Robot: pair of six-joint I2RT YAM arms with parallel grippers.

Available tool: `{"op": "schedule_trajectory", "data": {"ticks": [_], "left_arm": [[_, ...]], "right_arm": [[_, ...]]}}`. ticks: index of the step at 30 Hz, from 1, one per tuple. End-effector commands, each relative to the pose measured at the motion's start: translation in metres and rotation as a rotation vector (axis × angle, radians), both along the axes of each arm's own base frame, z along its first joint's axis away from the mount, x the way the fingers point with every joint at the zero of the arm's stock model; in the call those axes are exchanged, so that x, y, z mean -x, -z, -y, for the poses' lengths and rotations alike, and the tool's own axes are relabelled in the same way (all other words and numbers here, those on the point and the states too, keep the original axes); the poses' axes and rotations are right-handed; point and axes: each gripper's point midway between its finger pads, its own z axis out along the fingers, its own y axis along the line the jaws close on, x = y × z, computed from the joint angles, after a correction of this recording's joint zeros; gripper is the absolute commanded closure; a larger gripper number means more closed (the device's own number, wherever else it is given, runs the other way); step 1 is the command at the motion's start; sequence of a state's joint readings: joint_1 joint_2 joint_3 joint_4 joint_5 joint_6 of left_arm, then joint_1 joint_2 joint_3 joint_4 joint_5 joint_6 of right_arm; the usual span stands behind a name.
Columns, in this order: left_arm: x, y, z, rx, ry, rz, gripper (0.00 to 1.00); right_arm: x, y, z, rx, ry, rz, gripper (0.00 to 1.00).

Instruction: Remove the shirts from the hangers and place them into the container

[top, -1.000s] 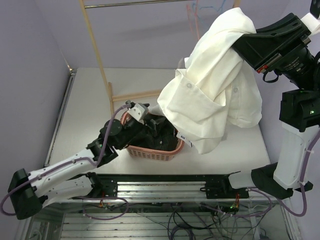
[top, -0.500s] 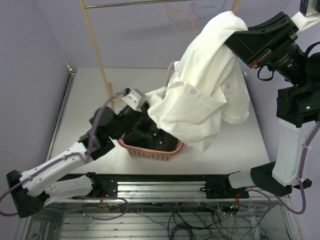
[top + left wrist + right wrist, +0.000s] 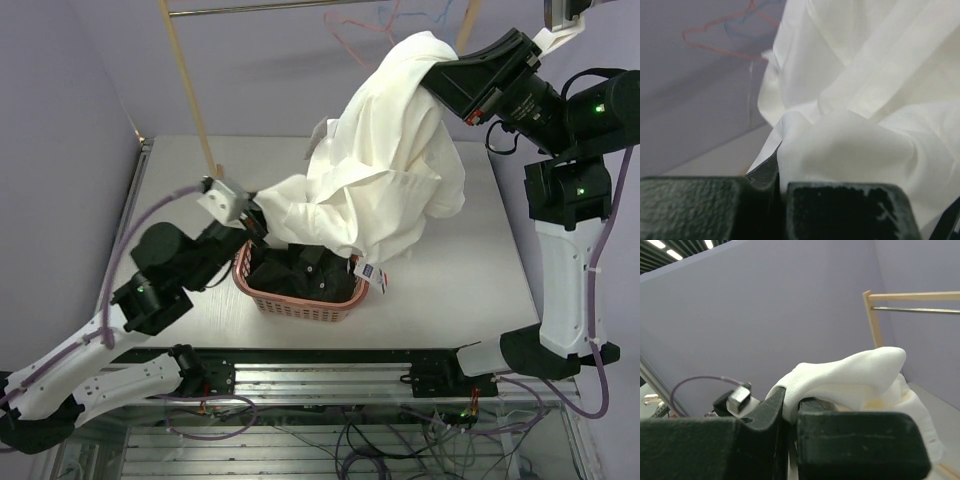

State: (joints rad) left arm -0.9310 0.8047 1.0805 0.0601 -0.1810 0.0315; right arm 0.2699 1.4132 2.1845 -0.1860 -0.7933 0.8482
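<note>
Cream-white shirt: held in the air above the surface, draped from the right arm's end down to the left arm, with its lower folds over the back of the container.
Hidden parts: collar and sleeves lost in the folds; the cloth covers the right pincer's tips in the top view.
Container: salmon-pink basket on the surface, near the front edge, between the two arms.
Contents: dark shirt bunched inside, filling it; far side covered by the cream cloth.
White tag: at the basket's right rim; cannot tell which shirt it belongs to.
Left pincer: closed tight, a fold of the cream-white shirt bulging out just past the fingertips; at the basket's back left corner.
Right pincer: closed on a bunch of the cream-white shirt, raised high at the right.
Pink hanger: bare, up by the back wall, blurred.
Blue hanger: bare, just behind the pink one, partly cut off at the frame's top.
Rack: wooden post and rail at the back, top cropped.
Surface: white, with the basket on it.
</note>
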Motion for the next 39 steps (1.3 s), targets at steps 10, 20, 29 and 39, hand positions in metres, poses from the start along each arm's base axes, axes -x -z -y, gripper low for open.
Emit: {"op": "schedule_trajectory", "data": {"ticks": [10, 20, 29, 39], "left_arm": [[-0.004, 0.093, 0.043, -0.057, 0.134, -0.223, 0.81], [-0.022, 0.125, 0.005, -0.168, -0.122, -0.468, 0.42], [-0.007, 0.124, -0.091, -0.129, -0.432, -0.545, 0.32], [0.029, 0.089, -0.154, 0.057, -0.435, -0.373, 0.44]], "right_arm": [[-0.002, 0.017, -0.01, 0.022, -0.102, 0.0, 1.0], [-0.015, 0.039, -0.022, 0.075, -0.175, -0.04, 1.0], [-0.014, 0.057, -0.048, 0.134, -0.269, -0.044, 1.0], [-0.015, 0.089, -0.096, 0.236, -0.283, -0.063, 1.0]]}}
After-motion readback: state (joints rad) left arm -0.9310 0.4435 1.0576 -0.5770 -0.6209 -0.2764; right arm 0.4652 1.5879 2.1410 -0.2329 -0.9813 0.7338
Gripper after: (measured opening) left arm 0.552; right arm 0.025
